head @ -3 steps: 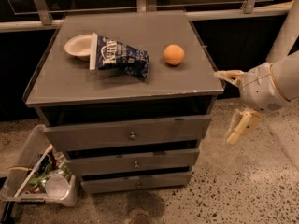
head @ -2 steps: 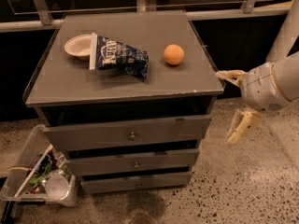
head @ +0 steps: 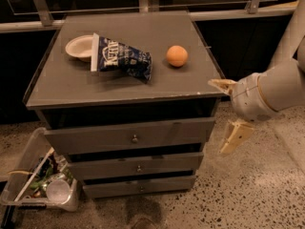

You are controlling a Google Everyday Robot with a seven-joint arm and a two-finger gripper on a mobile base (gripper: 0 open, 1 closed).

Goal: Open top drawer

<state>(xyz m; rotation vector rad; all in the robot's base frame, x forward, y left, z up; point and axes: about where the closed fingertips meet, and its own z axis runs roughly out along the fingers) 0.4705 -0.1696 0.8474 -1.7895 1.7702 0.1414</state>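
The top drawer (head: pixel 128 134) is a wide grey front, the tallest of three, under the cabinet's top, with a small round metal knob (head: pixel 135 139) at its centre. It looks closed or nearly so, with a dark gap above it. My gripper (head: pixel 228 113) is to the right of the cabinet, beside its right front corner and about level with the cabinet's top. It is open and empty: one cream finger (head: pixel 220 84) lies by the top's edge, the other finger (head: pixel 236 136) shows lower in view. It touches nothing.
On the cabinet top (head: pixel 71 87) lie a white bowl (head: pixel 78 47), a dark blue chip bag (head: pixel 123 58) and an orange (head: pixel 177 56). Two slimmer drawers (head: pixel 138 166) sit below. A clear bin of rubbish (head: pixel 40 185) stands on the speckled floor at the lower left.
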